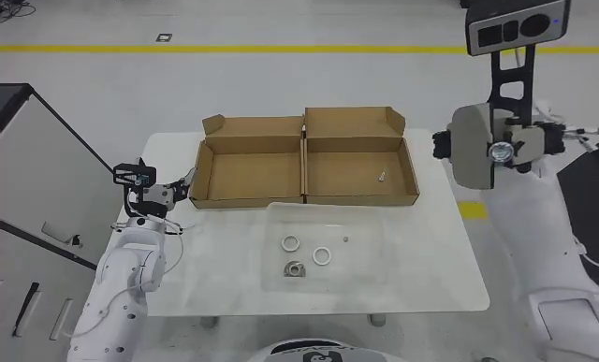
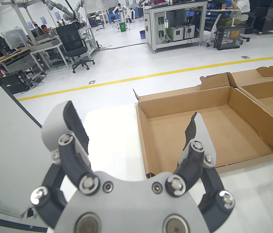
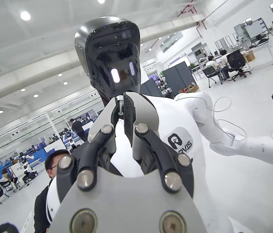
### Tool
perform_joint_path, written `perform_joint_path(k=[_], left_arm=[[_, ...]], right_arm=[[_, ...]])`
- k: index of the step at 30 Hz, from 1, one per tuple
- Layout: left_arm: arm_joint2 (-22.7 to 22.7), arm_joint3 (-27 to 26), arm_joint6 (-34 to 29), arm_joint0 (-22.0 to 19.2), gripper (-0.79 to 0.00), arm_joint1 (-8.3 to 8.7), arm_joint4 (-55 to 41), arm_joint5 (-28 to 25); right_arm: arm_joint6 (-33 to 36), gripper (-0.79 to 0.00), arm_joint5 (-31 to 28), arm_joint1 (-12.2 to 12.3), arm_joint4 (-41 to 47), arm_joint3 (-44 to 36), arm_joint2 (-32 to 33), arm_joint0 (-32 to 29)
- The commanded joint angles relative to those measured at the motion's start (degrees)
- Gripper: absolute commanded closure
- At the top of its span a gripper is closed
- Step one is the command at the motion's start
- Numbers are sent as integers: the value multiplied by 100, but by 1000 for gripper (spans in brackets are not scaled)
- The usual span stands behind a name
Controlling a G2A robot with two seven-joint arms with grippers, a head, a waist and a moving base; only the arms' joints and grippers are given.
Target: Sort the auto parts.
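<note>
A white table (image 1: 430,268) stands on a pale floor. At its 12 o'clock a yellow floor line (image 1: 281,49) runs across, with a small floor plate (image 1: 164,37) beyond it at 11 o'clock. A dark-edged white cabinet (image 1: 47,166) stands at the table's 9 o'clock. Farther off are a black office chair (image 2: 74,44) and a green bin (image 2: 122,27).

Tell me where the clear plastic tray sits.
In the top view, the clear tray sits mid-table, by the near wall of the right cardboard box.
</note>
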Motion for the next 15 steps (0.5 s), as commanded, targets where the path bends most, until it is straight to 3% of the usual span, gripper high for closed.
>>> perform_joint_path(k=[1, 9, 15], left_arm=[[0, 0, 0, 0, -785, 0, 0, 0], [0, 0, 0, 0, -785, 0, 0, 0], [0, 0, 0, 0, -785, 0, 0, 0]], right_arm=[[-47, 0, 15, -13, -69, 5, 26, -1], [-398, 0, 455, 37, -1849, -184, 195, 137], [-457, 0, 558, 22, -2011, -334, 190, 160]])
